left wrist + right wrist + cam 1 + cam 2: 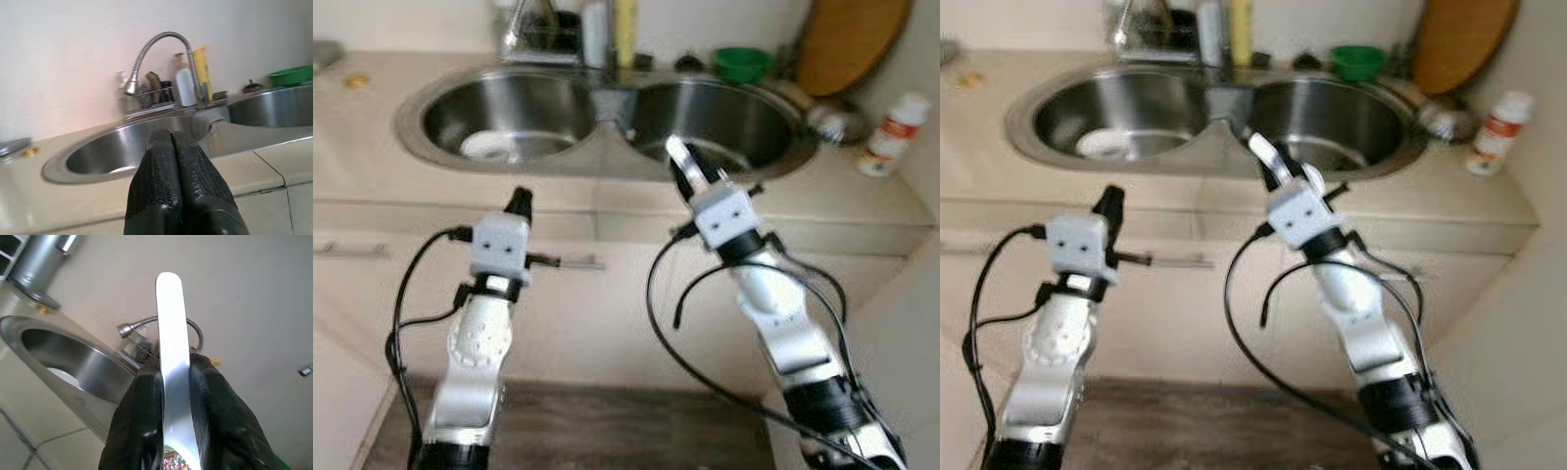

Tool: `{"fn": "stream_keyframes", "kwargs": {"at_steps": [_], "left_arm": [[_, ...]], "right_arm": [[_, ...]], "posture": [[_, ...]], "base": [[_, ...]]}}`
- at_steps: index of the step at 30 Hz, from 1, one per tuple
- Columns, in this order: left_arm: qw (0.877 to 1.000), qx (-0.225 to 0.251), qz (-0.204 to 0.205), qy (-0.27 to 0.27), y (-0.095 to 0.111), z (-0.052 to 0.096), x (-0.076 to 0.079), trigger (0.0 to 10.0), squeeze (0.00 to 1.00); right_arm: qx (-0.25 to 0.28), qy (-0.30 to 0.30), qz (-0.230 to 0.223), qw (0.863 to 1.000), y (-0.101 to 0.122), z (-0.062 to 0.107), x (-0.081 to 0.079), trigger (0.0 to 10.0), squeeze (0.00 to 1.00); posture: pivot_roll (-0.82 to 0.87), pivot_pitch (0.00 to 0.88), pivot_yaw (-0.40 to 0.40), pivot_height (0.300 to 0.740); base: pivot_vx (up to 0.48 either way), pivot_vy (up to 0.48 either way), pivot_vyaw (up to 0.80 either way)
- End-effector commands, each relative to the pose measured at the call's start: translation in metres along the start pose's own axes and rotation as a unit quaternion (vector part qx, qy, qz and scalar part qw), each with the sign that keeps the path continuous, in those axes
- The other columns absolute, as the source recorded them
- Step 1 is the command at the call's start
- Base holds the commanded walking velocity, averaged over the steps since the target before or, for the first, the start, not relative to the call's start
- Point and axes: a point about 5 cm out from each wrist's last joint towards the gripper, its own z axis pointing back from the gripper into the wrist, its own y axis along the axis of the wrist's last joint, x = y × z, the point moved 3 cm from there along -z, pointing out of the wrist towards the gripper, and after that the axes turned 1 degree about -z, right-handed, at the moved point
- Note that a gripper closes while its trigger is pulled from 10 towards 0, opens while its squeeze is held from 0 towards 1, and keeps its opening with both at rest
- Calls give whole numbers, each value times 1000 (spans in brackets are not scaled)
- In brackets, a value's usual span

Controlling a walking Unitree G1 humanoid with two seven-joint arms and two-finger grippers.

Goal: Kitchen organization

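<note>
While raised before the double stainless-steel sink (607, 117):
Right gripper (175, 382): clamped on flat white utensil handle (171, 347), above sink's front rim.
Left gripper (172, 147): fingers pressed together, empty, short of counter edge.

I see my two silver arms, each with a grey boxy wrist block, looping black cables, and a left hand (172, 147) and right hand (174, 377) of textured black fingers.
</note>
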Motion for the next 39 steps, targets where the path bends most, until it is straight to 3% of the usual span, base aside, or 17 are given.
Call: {"fn": "stream_keyframes", "kwargs": {"at_steps": [1, 7, 8, 9, 10, 28, 33, 39], "left_arm": [[1000, 12, -9, -4, 4, -1, 3, 10000, 0], [1000, 22, -7, 5, 7, -2, -1, 10000, 0], [1000, 23, -7, 7, 8, -2, -2, 10000, 0], [1000, 23, -8, 9, 7, -2, -3, 10000, 0], [1000, 21, -11, 9, 7, -2, -3, 10000, 0], [1000, 26, -10, 10, 7, -3, -4, 10000, 0], [1000, 26, -9, 8, 7, -3, -3, 10000, 0], [1000, 26, -8, 7, 7, -3, -3, 10000, 0]], "right_arm": [[-1, -11, 7, 1000, -1, 0, 7, 0, 0], [-4, -21, 2, 1000, -2, -2, 9, 0, 0], [-6, -20, -3, 1000, -3, -3, 9, 1490, 0], [-8, -17, -11, 1000, -3, -4, 8, 4627, 0], [-8, -18, -14, 1000, -3, -4, 8, 10000, 0], [-17, -15, -4, 1000, -7, -5, 3, 10000, 0], [-19, -13, 7, 1000, -8, -5, 2, 10000, 0], [-28, -30, -19, 999, -11, -4, 6, 10000, 0]], "posture": [[-38, 0, -29, 740], [-35, 0, -30, 740], [-35, 0, -30, 740], [-35, 0, -30, 740], [-34, 0, -31, 740], [-28, 0, -30, 740], [-28, 0, -28, 740], [-28, 0, -28, 740]], "base": [[0, 0, 800], [0, 0, 800], [0, 0, 0], [0, 0, 0], [0, 0, 0], [318, 0, 0], [392, 0, 680], [389, 0, 400]]}}
